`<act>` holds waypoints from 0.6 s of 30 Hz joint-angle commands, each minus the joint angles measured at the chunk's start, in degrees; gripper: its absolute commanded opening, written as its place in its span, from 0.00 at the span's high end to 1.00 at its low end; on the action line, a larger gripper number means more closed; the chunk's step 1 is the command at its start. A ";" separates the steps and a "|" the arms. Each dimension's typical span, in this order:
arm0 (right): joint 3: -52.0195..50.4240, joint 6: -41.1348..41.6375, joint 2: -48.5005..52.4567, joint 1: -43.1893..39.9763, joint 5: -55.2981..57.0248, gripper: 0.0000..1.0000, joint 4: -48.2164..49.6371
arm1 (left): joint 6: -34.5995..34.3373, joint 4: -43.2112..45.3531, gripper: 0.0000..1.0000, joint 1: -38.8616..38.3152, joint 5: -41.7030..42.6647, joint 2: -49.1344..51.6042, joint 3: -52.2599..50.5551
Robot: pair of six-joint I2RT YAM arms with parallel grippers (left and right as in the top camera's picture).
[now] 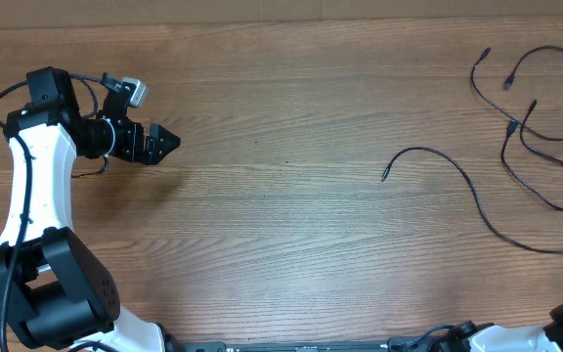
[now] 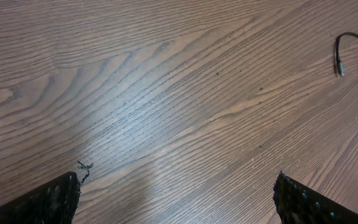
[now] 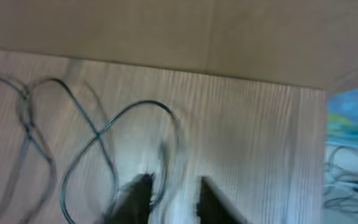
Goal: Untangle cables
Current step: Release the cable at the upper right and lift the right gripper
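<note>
The cables (image 1: 423, 149) lay at the frame's right, and one ran leftward to its plug (image 1: 384, 177). The left gripper (image 2: 176, 180) was spread wide and empty. Only the right wrist view showed the right gripper (image 3: 173, 186), blurred, with its fingers parted.

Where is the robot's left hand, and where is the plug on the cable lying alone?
left hand (image 1: 171, 143): overhead view, between its fingertips.
lone cable's plug (image 1: 384, 177): overhead view, on its very tip.
</note>
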 commanded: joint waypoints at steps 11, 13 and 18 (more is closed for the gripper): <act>-0.61 4.04 1.57 -0.70 -14.78 0.00 -0.20 | -0.79 0.07 0.00 0.17 0.00 -1.53 -0.07; -0.59 0.04 1.55 -0.70 -22.77 0.00 -0.96 | -0.79 0.07 0.00 0.17 0.00 -1.53 -0.07; -0.55 -7.65 0.66 -0.31 -42.69 0.00 -4.44 | -0.79 0.07 0.00 0.24 -0.04 -1.53 -0.07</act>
